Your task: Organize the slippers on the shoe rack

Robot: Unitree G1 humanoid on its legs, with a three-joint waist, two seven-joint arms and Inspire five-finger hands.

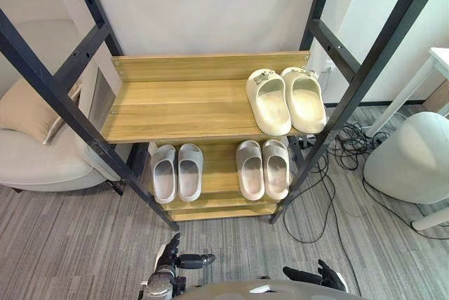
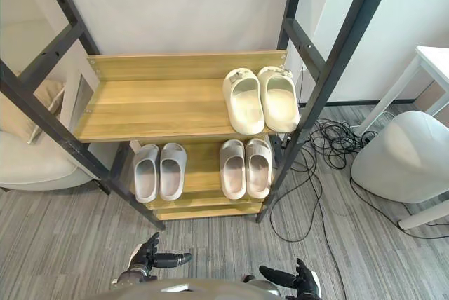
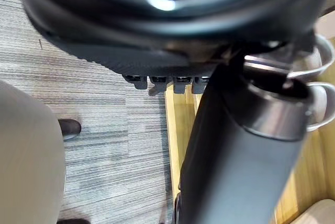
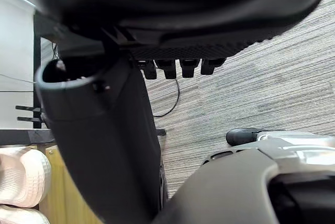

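Below rack [image 1: 175, 107], left hand [image 1: 172, 259], right hand [image 1: 319, 276] uncurled, empty

**Bright, even light from above; soft shadows**

Light falls evenly from overhead. The pale wooden upper shelf [image 1: 182, 107] glows, with a mild sheen across its planks toward 9 o'clock. It casts soft shade over the wooden lower shelf [image 1: 219, 170], deepest at the back. The cream foam slippers [image 1: 286, 100], at 2 o'clock, are the brightest things and nearly washed out. The white wall [image 1: 203, 5] at 12 o'clock is flatly lit. The grey striped carpet [image 1: 63, 244] carries only faint shadows. Close up, the left hand [image 3: 157, 35] shows a small white glint on its glossy dark casing. The right hand [image 4: 172, 20] stays mostly dark.
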